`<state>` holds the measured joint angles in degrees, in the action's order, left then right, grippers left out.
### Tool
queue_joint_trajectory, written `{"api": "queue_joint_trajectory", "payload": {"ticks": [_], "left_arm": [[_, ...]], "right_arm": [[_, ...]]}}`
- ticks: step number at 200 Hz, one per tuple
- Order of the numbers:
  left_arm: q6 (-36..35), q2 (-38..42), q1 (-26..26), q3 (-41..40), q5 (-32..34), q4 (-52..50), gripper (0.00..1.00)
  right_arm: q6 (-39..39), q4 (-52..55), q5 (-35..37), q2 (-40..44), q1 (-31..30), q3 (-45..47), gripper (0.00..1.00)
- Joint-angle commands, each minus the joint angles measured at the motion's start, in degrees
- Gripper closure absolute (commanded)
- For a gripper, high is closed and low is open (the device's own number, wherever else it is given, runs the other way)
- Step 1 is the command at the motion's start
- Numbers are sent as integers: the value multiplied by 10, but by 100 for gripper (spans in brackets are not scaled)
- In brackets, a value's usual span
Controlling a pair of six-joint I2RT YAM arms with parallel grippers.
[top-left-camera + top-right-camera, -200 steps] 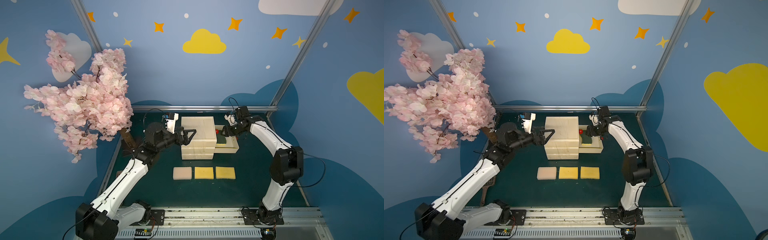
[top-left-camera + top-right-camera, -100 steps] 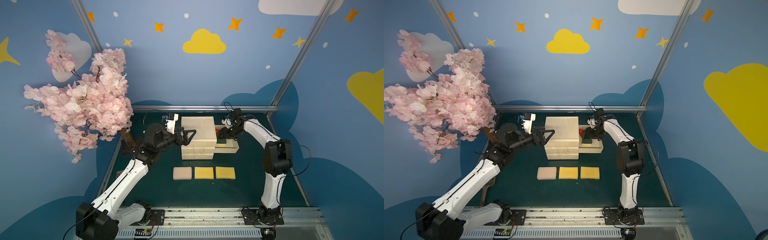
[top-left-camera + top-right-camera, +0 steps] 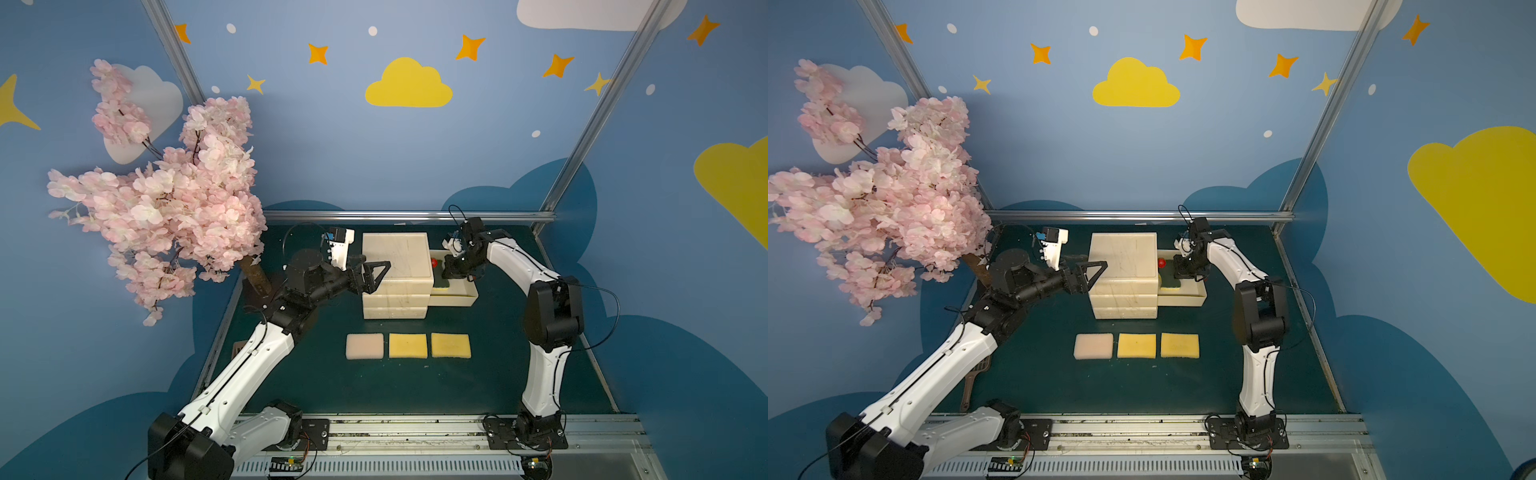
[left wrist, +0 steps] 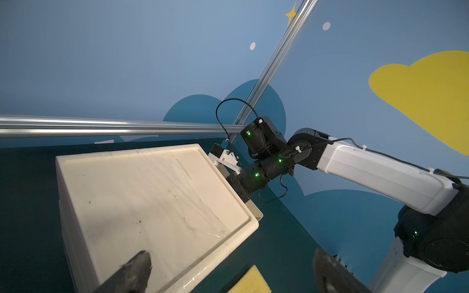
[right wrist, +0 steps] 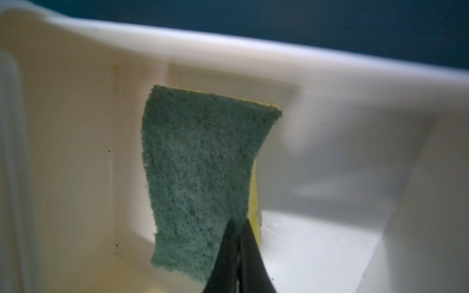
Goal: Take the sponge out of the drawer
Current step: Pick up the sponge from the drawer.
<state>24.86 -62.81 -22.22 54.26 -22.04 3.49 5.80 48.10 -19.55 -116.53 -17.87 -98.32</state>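
Observation:
A green-and-yellow sponge [image 5: 203, 165] stands inside the pulled-out cream drawer [image 3: 457, 298], which juts from the right side of the cream cabinet [image 3: 395, 257]. Both top views show a good part of the sponge [image 3: 1170, 284] beside the gripper. My right gripper [image 5: 237, 223] reaches down into the drawer and is shut on the sponge's edge, which bends at the pinch. From above the right gripper [image 3: 451, 274] hides only part of the drawer's inside. My left gripper [image 3: 376, 274] is open, its fingers [image 4: 137, 266] spread over the cabinet's top near its left edge, holding nothing.
A red knob [image 3: 434, 262] sits on the cabinet side above the drawer. A pink sponge [image 3: 364, 346] and two yellow sponges [image 3: 407, 345] [image 3: 451, 345] lie in a row in front of the cabinet. A pink blossom tree [image 3: 166, 208] overhangs the left side.
My right gripper has moved left and down into the drawer and has shut on the sponge. The left arm has not moved.

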Motion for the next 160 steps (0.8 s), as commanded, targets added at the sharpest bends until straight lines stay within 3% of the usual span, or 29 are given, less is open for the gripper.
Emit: {"api": "queue_joint_trajectory", "payload": {"ticks": [1, 65, 87, 99, 133, 160], "left_arm": [[-2, 9, 2, -1, 0, 1, 1], [0, 11, 2, 11, -19, -15, 1], [-23, -13, 2, 55, -69, -70, 1], [-35, -30, 2, 79, -108, -91, 1], [-51, -75, 2, 131, -190, -116, 3], [-77, -107, 1, 168, -223, -145, 4]], "right_arm": [[-8, -8, 14, 34, -2, 9, 100], [-77, -25, 82, 160, 0, 1, 100], [-111, -32, 162, 208, 0, 11, 100], [-156, -47, 170, 236, 0, 26, 100], [-219, -108, 61, 334, -3, 91, 100], [-257, -95, -93, 386, -4, 113, 100]]}}
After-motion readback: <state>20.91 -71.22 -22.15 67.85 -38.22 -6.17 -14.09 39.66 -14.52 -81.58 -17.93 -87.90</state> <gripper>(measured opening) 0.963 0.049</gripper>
